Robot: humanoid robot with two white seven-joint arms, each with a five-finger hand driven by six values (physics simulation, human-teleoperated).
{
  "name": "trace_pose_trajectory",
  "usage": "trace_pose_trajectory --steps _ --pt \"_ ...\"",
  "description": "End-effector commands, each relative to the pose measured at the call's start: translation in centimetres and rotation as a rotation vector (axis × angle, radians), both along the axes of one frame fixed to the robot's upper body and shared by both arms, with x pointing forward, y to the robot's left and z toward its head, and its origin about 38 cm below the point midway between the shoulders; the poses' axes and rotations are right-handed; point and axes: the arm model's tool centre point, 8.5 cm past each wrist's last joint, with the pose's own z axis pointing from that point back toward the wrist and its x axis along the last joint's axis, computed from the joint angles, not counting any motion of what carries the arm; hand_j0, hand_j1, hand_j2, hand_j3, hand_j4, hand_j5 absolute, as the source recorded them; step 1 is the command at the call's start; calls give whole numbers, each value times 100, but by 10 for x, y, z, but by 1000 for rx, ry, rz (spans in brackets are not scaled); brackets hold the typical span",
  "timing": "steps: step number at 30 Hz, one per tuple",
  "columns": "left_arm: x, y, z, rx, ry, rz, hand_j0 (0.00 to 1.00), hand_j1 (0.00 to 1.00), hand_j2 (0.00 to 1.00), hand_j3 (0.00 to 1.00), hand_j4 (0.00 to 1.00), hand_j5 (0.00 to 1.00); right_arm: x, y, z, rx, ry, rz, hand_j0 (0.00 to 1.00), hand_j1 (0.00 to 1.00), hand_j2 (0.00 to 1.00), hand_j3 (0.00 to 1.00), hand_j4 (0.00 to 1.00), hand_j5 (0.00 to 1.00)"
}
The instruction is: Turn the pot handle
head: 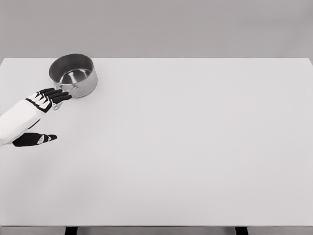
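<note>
A steel pot [73, 75] stands upright at the far left of the white worktop [195, 147], close to its back edge, its open mouth showing a shiny, empty bottom. Its handle [62, 96] runs out from the near left side of the wall toward the robot, and only a short bit of it near the pot and a small piece below the hand can be seen, because the left hand [46, 99] lies over it. That hand comes in from the picture's left edge on a white forearm, with a white back and black fingers [59, 94] stretched out side by side, their tips pointing to the right and ending just beside the pot's wall. The fingers look extended and close together rather than curled, and they rest on or just above the handle; from this angle it is hard to say whether they press on it or truly grip it. The thumb [35, 140] sticks out apart from the rest, lower in the picture and well clear of the handle, pointing right over bare worktop. The dark legs [71, 230] of the worktop show at the bottom edge. A plain grey wall [195, 24] stands behind.
</note>
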Motion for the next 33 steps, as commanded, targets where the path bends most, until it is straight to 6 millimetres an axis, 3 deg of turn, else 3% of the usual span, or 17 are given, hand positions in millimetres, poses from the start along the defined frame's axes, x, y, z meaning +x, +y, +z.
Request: trace_pose_trajectory --steps 1,10,11,13,15,16,19,20,24,26,29,33 --pt "0 1 1 -8 -1 2 100 100 100 100 100 100 -1 0 0 1 2 0 100 100 100 100 100 100" --pt "4 -3 6 -2 2 -24 100 100 100 100 100 100 0 0 0 0 0 0 100 100 100 100 100 100" --pt "11 -1 22 14 9 -66 100 100 100 100 100 100 0 0 0 0 0 0 100 100 100 100 100 100" --pt "9 -16 21 1 163 -228 100 100 100 100 100 100 0 0 0 0 0 0 100 100 100 100 100 100" --pt "17 -24 53 -187 124 -328 100 100 100 100 100 100 0 0 0 0 0 0 100 100 100 100 100 100" --pt "28 -36 76 -225 70 -385 100 100 100 100 100 100 0 0 0 0 0 0 100 100 100 100 100 100" --pt "43 -57 116 -235 1 -484 100 100 100 100 100 100 0 0 0 0 0 -1 100 100 100 100 100 100" --pt "47 -62 115 -236 37 -484 100 100 100 100 100 100 0 0 0 0 0 -1 100 100 100 100 100 100" --pt "67 -103 77 -200 375 -444 100 100 100 100 100 100 0 0 0 0 0 0 100 100 100 100 100 100" --pt "73 -101 60 -209 582 -344 100 100 100 100 100 100 -1 0 0 1 1 -1 100 100 100 100 100 100" --pt "81 -104 66 -259 760 -298 100 100 100 100 100 100 0 0 0 0 0 0 100 100 100 100 100 100" --pt "83 -91 60 -303 1017 -163 100 100 100 100 100 100 0 0 0 0 0 0 100 100 100 100 100 100"
